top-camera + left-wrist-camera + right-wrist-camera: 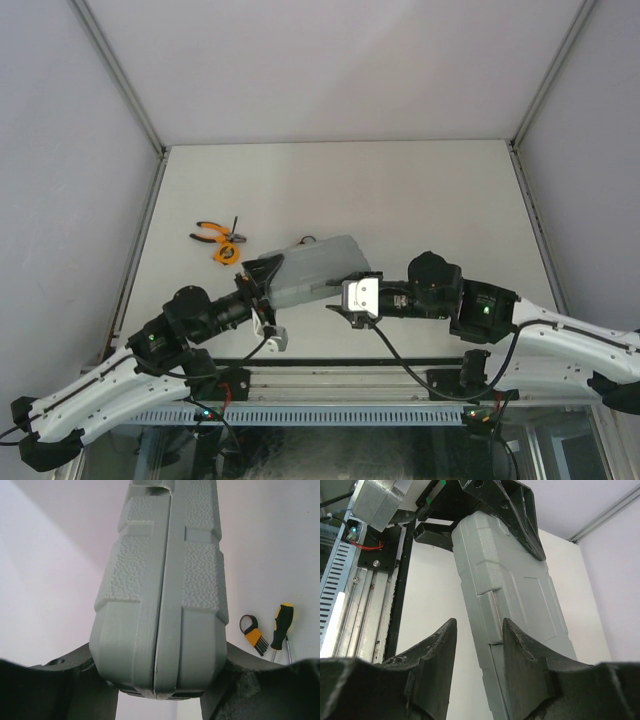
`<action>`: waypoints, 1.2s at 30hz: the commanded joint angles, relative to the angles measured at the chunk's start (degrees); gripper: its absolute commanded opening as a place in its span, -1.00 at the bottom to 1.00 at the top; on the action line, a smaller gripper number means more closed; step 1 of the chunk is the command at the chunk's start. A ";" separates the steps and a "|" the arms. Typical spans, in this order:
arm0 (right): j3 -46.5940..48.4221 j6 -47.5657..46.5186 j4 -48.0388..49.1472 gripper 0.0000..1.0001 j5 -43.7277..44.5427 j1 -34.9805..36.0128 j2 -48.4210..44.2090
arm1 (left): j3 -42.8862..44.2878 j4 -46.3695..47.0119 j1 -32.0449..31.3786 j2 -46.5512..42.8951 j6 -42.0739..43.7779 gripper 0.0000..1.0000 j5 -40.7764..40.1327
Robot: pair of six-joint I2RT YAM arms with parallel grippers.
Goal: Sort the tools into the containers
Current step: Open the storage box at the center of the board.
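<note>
Closest in, left end effector (160, 652) pinches the lower-left end of the closed tool case (318, 265), seam centred between its fingers. The right end effector (479, 630) is spread and straddles the seam edge at the other end, one finger clear of the plastic, no grip visible. Case is mid-frame in top view held above the counter (400, 190), long axis lower left to upper right, spanning arm to arm, both equally near. Pliers (212, 235) and tape measure (222, 253) lie loose at its upper left. Likely next: the right closes on the case, then the left lets go.

White table (400, 190) boxed in by pale, metal-framed walls (330, 60).
</note>
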 commanded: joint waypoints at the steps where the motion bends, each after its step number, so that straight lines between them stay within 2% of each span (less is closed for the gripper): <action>1: 2.35 -0.72 -1.03 -0.22 -2.10 -0.50 0.81 | 1.28 5.16 0.02 -0.80 -0.90 -1.00 1.65; 7: 2.30 -1.02 -0.77 -0.41 -3.40 -0.37 1.92 | 1.55 5.04 0.02 -0.37 -1.40 -0.99 1.78; 25: 3.89 -1.85 -9.17 -0.64 -7.54 -0.25 4.57 | 2.15 5.15 0.02 0.77 -2.73 -0.99 0.26; 29: 3.96 -1.53 -9.63 -0.66 -8.17 0.17 4.76 | 2.15 5.42 0.04 1.35 -3.52 -0.99 -1.42; 36: 3.89 -1.62 -9.87 -0.57 -7.37 1.11 3.85 | 2.06 5.69 0.04 1.91 -3.73 -0.99 -2.05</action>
